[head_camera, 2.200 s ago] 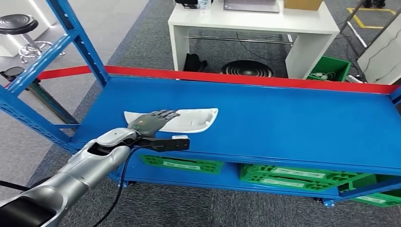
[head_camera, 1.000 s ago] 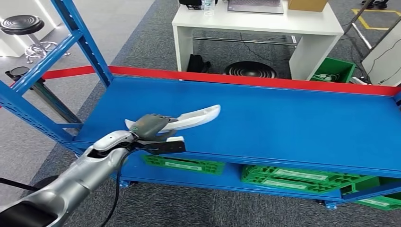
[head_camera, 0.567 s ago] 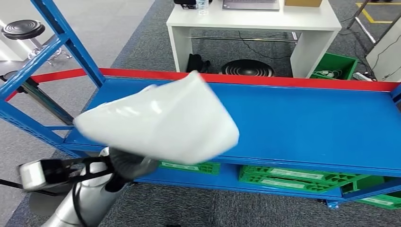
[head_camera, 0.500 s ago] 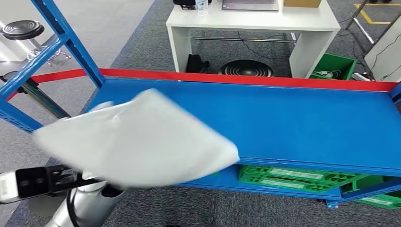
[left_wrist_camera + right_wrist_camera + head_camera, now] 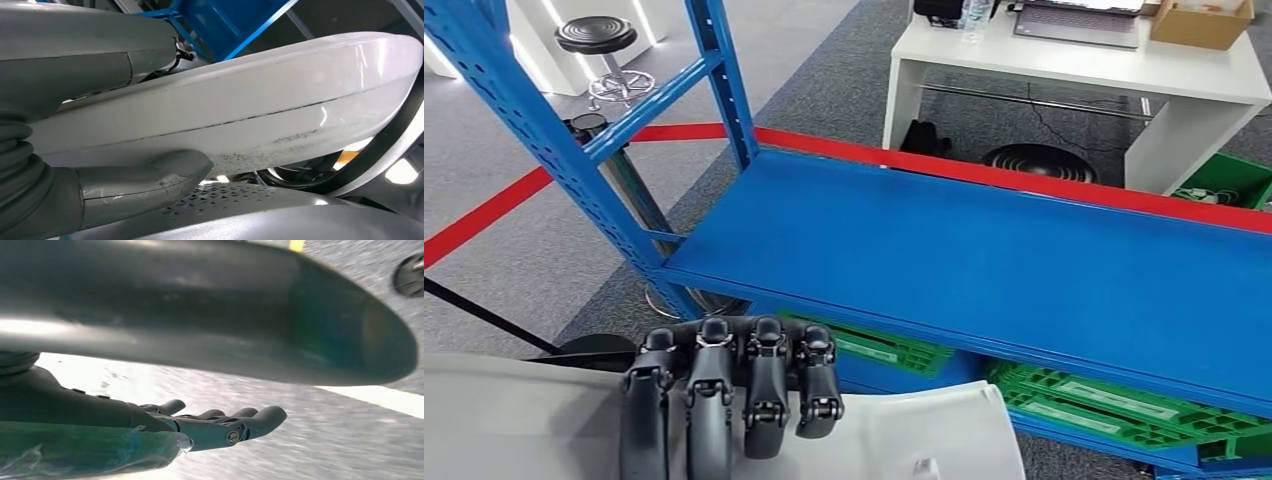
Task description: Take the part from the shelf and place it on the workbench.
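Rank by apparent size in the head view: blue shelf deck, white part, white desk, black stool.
1. blue shelf deck
2. white part, enlarged by nearness and cut off by the frame
3. white desk
4. black stool

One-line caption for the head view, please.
Left hand grips the white part close below the camera, lifted clear of the bare blue shelf.

No readable text, brand or number anywhere. The green bins (image 5: 1114, 400) under the blue shelf (image 5: 984, 260) carry white label strips, print too small to make out. The cardboard box (image 5: 1202, 20) on the far white desk (image 5: 1074, 62) shows no legible marking. The white part (image 5: 240, 115) has scuffs only, no lettering.
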